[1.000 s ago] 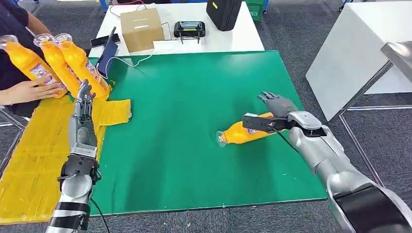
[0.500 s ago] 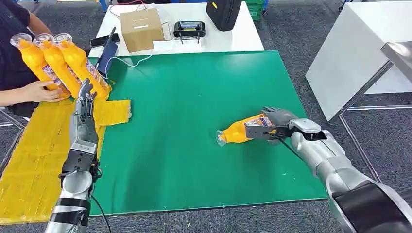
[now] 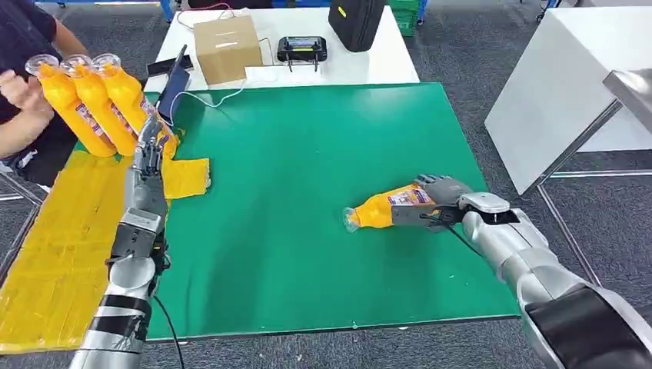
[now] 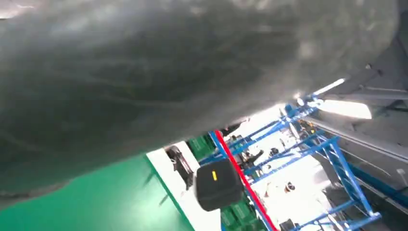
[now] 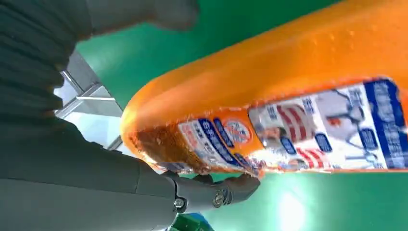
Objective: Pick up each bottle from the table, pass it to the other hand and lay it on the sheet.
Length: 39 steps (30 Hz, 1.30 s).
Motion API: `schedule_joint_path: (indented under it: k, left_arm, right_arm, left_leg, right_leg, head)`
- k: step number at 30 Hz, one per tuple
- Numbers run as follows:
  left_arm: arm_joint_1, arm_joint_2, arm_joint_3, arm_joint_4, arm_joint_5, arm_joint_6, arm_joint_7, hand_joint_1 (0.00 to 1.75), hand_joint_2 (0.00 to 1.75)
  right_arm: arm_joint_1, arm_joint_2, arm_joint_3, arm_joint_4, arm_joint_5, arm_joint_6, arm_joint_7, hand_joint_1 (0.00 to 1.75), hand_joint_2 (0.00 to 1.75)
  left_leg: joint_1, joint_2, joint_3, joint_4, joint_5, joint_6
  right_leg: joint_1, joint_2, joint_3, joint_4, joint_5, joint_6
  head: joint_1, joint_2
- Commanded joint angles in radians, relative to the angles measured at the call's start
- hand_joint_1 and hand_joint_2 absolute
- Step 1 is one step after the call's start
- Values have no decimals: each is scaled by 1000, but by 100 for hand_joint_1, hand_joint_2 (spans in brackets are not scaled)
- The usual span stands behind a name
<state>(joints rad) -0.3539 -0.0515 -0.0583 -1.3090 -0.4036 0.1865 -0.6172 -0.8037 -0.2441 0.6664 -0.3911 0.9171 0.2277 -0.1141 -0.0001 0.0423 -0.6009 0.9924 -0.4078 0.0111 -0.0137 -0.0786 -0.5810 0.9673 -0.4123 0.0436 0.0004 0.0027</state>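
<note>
We see the orange bottle point(image 3: 388, 209) lying on its side on the green table point(image 3: 307, 138), cap end toward the middle, with the right hand point(image 3: 440, 201) wrapped around its base end. In the right wrist view its fingers point(image 5: 211, 192) curl under the labelled body while the thumb lies over the top, so the bottle is gripped. The right forearm reaches in low from the table's right side. The left hand point(image 3: 149, 141) is stretched forward over the yellow sheet point(image 3: 54, 246), fingers straight and close together, holding nothing, just beside three orange bottles point(image 3: 96, 104) that a person's hand point(image 3: 19, 88) has let go of. Compared with a second ago, the right hand has closed down onto the bottle, and the leftmost of the three bottles has been moved in beside the other two. A cardboard box point(image 3: 224, 48) sits on the white table behind.
</note>
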Motion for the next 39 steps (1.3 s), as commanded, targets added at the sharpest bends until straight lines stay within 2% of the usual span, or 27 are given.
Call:
schedule_joint_path:
  k: [1, 3, 5, 7, 8, 11, 12, 14, 15, 19, 20, 23, 24, 25, 27, 28, 29, 30, 31, 32, 33, 34, 35, 36, 37, 38, 39]
  left_arm:
    - [-108, 1, -59, 175, 27, -2, -14, 0, 0]
    - [-112, 4, -58, 184, 38, -10, -20, 0, 0]
    - [-116, 4, -63, 193, 41, -16, -23, 0, 0]
    - [-116, 2, -64, 193, 41, -16, -23, 0, 0]
    - [-116, 2, -64, 193, 41, -16, -23, 0, 0]
    - [-117, 1, -65, 193, 41, -16, -23, 0, 0]
    - [-117, 1, -65, 193, 41, -16, -23, 0, 0]
    - [-118, 2, -65, 196, 43, -17, -25, 0, 0]
    - [-121, 2, -67, 200, 46, -18, -28, 0, 0]
    - [-132, 1, -68, 210, 53, -20, -32, 0, 0]
    - [-133, 0, -68, 211, 54, -20, -32, 0, 0]
    - [-124, 4, -63, 204, 57, -16, -31, 0, 0]
    - [-110, 12, -54, 191, 60, -10, -28, 0, 0]
    - [-84, 29, -29, 175, 76, -7, -16, 0, 0]
    - [-2, 112, 72, 136, 145, -54, -8, 0, 0]
    - [27, 150, 136, 137, 175, -94, -28, 0, 0]
    - [56, 179, 213, 138, 213, -125, -47, 0, 0]
    - [75, 201, 300, 140, 238, -192, -68, 0, 0]
    - [65, 193, 354, 142, 209, -241, -71, 0, 0]
    - [53, 174, 389, 135, 177, -269, -64, 0, 0]
    - [46, 162, 395, 129, 164, -274, -58, 0, 0]
    - [42, 152, 393, 125, 156, -274, -55, 0, 0]
    - [52, 149, 406, 110, 156, -276, -36, 0, 0]
    - [59, 150, 417, 101, 169, -292, -26, 0, 0]
    - [60, 151, 426, 97, 177, -304, -24, 0, 0]
    - [53, 148, 437, 98, 189, -328, -31, 0, 0]
    - [47, 145, 442, 99, 195, -341, -40, 0, 0]
  right_arm:
    - [164, -27, 46, 136, -3, 40, -4, 175, 175]
    - [153, -36, 54, 131, 4, 67, -16, 175, 175]
    - [155, -38, 60, 129, 10, 79, -19, 175, 175]
    - [157, -38, 60, 128, 10, 77, -19, 175, 175]
    - [157, -38, 60, 128, 10, 77, -19, 175, 175]
    - [159, -37, 60, 128, 10, 76, -19, 175, 175]
    - [159, -37, 60, 128, 10, 76, -19, 175, 175]
    - [162, -37, 62, 129, 12, 79, -18, 175, 175]
    - [167, -40, 69, 128, 19, 84, -22, 175, 175]
    - [184, -41, 79, 131, 28, 84, -24, 175, 175]
    - [187, -40, 78, 131, 28, 80, -22, 175, 175]
    - [185, -12, 38, 132, 0, 44, 22, 175, 175]
    - [175, 14, 13, 130, -20, 8, 29, 175, 175]
    - [150, 67, -30, 127, -57, -32, 36, 175, 175]
    - [54, 273, -147, 121, -164, -115, 94, 175, 175]
    - [-5, 370, -176, 116, -192, -139, 118, 175, 175]
    - [-62, 468, -226, 97, -242, -198, 95, 175, 175]
    - [-124, 572, -287, 69, -315, -257, 59, 175, 175]
    - [-152, 593, -251, 45, -348, -250, 110, 175, 175]
    - [-157, 593, -194, 18, -403, -247, 150, 175, 175]
    - [-156, 591, -192, 29, -410, -251, 144, 175, 175]
    - [-146, 579, -191, 30, -411, -255, 131, 175, 175]
    - [-143, 593, -231, -28, -525, -302, -57, 175, 175]
    - [-143, 593, -169, -116, -637, -322, -74, 175, 175]
    - [-146, 593, -95, -203, -737, -357, -63, 175, 175]
    - [-168, 593, 3, -281, -823, -409, -42, 175, 175]
    - [-183, 593, 57, -336, -868, -436, -24, 175, 175]
  left_leg:
    - [5, -14, 9, -3, 0, -1]
    - [4, -13, 14, -4, -2, 0]
    - [4, -12, 20, -2, -6, 0]
    - [5, -14, 20, -4, -4, 0]
    - [5, -10, 23, -2, -6, 0]
    - [5, -7, 25, -1, -7, 1]
    - [5, -12, 24, -3, -6, 1]
    - [5, -12, 24, -3, -6, 1]
    - [5, -8, 26, -1, -8, 1]
    - [5, -14, 24, -3, -5, 1]
    - [5, -11, 26, -2, -7, 2]
    - [5, -12, 26, -2, -6, 2]
    - [5, -13, 25, -5, -5, 1]
    - [5, -8, 28, -2, -8, 2]
    - [5, -7, 27, -4, -7, 2]
    - [4, 5, 30, -3, -9, 2]
    - [2, 24, 28, -8, -8, 0]
    - [3, 15, 27, -5, -9, 0]
    - [5, 25, 30, -2, -12, 0]
    - [3, 45, 21, 0, -17, -4]
    - [3, 47, 13, 0, -15, -6]
    - [4, 52, 13, 0, -15, -8]
    - [5, 54, 8, 0, -14, -10]
    - [4, 42, 9, -2, -7, -10]
    - [4, 32, 9, -1, -1, -11]
    - [5, 23, 1, 0, 2, -11]
    - [6, 17, -3, 2, 1, -11]
  right_leg:
    - [3, -5, 14, -7, -2, -3]
    - [2, -2, 20, -9, -3, -2]
    - [2, -3, 27, -8, -4, -1]
    - [2, -3, 27, -12, -3, -1]
    - [2, -3, 29, -10, -4, -1]
    - [2, -2, 33, -11, -5, 0]
    - [1, -3, 32, -12, -4, 0]
    - [2, -2, 33, -13, -4, 0]
    - [2, -3, 34, -12, -5, 0]
    - [2, -3, 33, -15, -4, 0]
    - [2, -4, 35, -13, -5, 0]
    - [2, -4, 36, -14, -5, 0]
    - [2, -3, 35, -16, -3, 0]
    - [2, -2, 37, -14, -5, 1]
    - [2, 3, 35, -15, -3, 0]
    - [1, 13, 35, -12, -3, 0]
    - [0, 33, 38, -13, 3, -2]
    - [0, 27, 39, -10, 0, -1]
    - [2, 30, 41, -7, 0, -1]
    - [1, 53, 32, 3, 2, -5]
    - [2, 57, 26, 3, 4, -7]
    - [3, 55, 22, 4, 4, -9]
    - [5, 61, 14, 5, 5, -12]
    - [4, 46, 8, 4, 5, -12]
    - [3, 39, 5, 7, 2, -12]
    - [3, 28, 0, 8, 2, -11]
    - [5, 25, -2, 11, 1, -12]
  head:
    - [1, 0]
    - [3, 0]
    - [-4, 0]
    - [-2, 0]
    - [-3, 0]
    - [-3, 0]
    - [-3, 0]
    - [-3, 0]
    - [-3, 0]
    - [-3, 0]
    - [-3, 0]
    - [-3, 0]
    - [-3, 0]
    - [-3, 0]
    - [-3, 0]
    - [-3, 0]
    - [-2, 0]
    - [-1, 0]
    - [3, 0]
    - [5, 0]
    - [5, 0]
    - [0, 0]
    - [-3, 0]
    - [-7, 0]
    - [-8, 0]
    - [-6, 0]
    - [-6, 0]
